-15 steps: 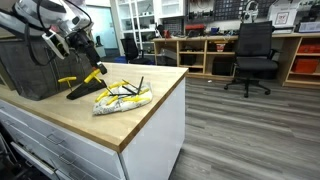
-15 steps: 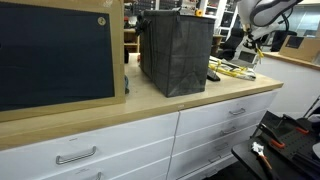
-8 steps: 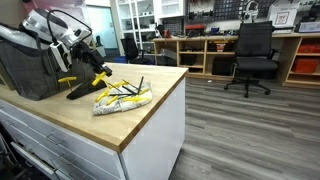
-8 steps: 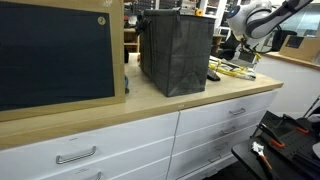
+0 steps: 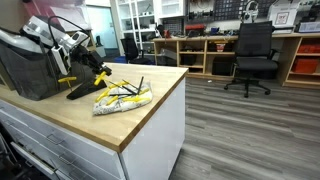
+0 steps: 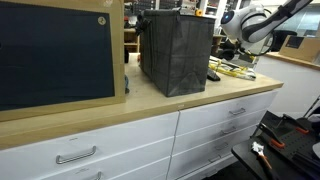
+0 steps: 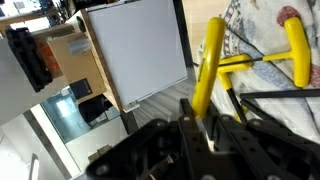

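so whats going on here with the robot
The robot arm has its fingers shut on a yellow-handled tool, over the wooden countertop and close to a dark bin. Another yellow T-handle tool lies on a patterned cloth just beside it. Whether the held tool is clear of the counter is hard to tell.
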`<state>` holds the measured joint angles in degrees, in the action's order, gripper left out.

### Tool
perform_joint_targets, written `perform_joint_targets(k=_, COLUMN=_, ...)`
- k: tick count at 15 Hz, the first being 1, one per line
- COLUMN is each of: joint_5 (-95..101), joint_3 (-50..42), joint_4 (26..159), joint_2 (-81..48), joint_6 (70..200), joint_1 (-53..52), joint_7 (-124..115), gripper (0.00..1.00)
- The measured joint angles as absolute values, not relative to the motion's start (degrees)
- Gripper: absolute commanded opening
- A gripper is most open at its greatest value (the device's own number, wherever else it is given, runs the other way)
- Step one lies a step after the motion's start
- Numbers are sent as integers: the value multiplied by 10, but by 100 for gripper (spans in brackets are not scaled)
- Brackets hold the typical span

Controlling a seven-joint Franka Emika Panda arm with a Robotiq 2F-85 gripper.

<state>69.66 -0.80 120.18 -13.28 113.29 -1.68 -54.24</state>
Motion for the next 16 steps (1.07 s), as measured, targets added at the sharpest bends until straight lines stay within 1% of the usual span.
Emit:
perform_joint_targets(k=1, joint_5=698, joint_3=-8, joint_4=1202, joint_2=-135, joint_6=1133, joint_1=-17, joint_7=-545, gripper=46)
perform_joint_targets(k=8, joint_5=708, joint_3=-8, joint_4=1201, joint_2=-140, joint_6=1134, joint_1=-15, joint_7=-557, gripper=98)
perform_joint_targets(k=9, joint_5=707, joint_3=-8, joint_4=1201, joint_2=-140, joint_6=1134, joint_1=-15, joint_7=-557, gripper=100)
perform_joint_targets(k=12, joint_5=686, joint_3=-7, joint_4=1201, joint_2=-138, joint_6=1137, joint_1=-15, joint_7=-557, gripper=100)
perform_joint_targets(k=16, joint_5=581, joint_3=3, joint_4=1201, joint_2=-123, joint_6=1146, joint_1=-15, joint_7=-549, gripper=100)
